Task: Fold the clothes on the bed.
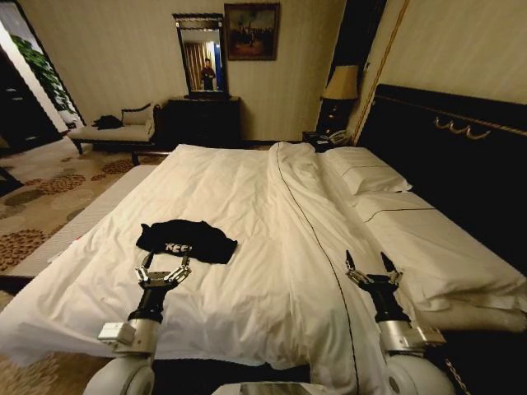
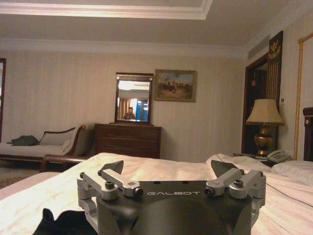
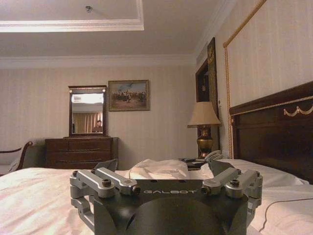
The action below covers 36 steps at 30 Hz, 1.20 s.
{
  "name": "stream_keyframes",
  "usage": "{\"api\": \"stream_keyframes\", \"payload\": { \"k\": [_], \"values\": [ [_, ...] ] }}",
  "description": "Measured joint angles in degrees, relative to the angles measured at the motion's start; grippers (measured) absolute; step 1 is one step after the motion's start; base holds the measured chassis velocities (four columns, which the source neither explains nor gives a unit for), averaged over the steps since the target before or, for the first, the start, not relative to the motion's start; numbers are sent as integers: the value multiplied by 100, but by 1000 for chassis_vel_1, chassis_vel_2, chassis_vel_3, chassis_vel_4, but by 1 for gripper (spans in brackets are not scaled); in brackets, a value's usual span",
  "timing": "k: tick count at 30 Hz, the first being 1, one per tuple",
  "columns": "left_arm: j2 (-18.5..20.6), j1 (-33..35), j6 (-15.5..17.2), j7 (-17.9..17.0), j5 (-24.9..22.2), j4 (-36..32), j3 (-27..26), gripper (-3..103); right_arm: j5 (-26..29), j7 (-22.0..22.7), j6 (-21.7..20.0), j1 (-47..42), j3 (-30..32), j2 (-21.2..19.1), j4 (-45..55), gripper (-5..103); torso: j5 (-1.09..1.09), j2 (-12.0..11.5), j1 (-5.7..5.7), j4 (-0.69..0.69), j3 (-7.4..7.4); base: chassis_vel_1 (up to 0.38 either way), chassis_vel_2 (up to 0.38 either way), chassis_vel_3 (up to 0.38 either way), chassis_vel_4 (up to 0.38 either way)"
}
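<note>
Left pincer (image 1: 165,262) and right pincer (image 1: 371,263) forward, apparently spread wide

Pale striped wallpaper (image 2: 58,98) covers the walls under a white cornice (image 2: 102,10). A dark wooden dresser (image 1: 203,120) stands against the far wall with a framed mirror (image 1: 200,56) above it and a painting (image 1: 251,31) beside. A table lamp (image 1: 342,85) stands by the doorway; a chaise longue (image 1: 115,130) sits on patterned carpet (image 1: 49,193)
</note>
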Motion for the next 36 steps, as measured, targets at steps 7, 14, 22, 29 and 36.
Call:
{"api": "stream_keyframes", "payload": {
  "k": [7,14,22,29,36],
  "values": [
    [19,30,-3,0,-20,-31,-38,100,-23,17,25,-7,-5,24,0,100,0,0,0,0,0,7,10,-6,-7],
    [27,79,-8,0,-21,-75,-78,100,-23,24,38,-1,-9,20,3,100,0,0,0,0,0,66,74,-52,-56],
    [29,139,-28,0,-18,-121,-102,100,-61,25,73,-8,-25,52,3,100,0,0,0,0,0,39,92,-48,-96],
    [15,165,-46,0,-6,-137,-102,100,-88,25,105,-33,-23,64,12,100,1,0,0,0,0,18,135,-11,-131],
    [-1,169,-60,0,-6,-143,-111,100,-122,25,127,-50,-20,83,27,100,-1,0,0,0,0,14,178,-26,-176]
  ]
}}
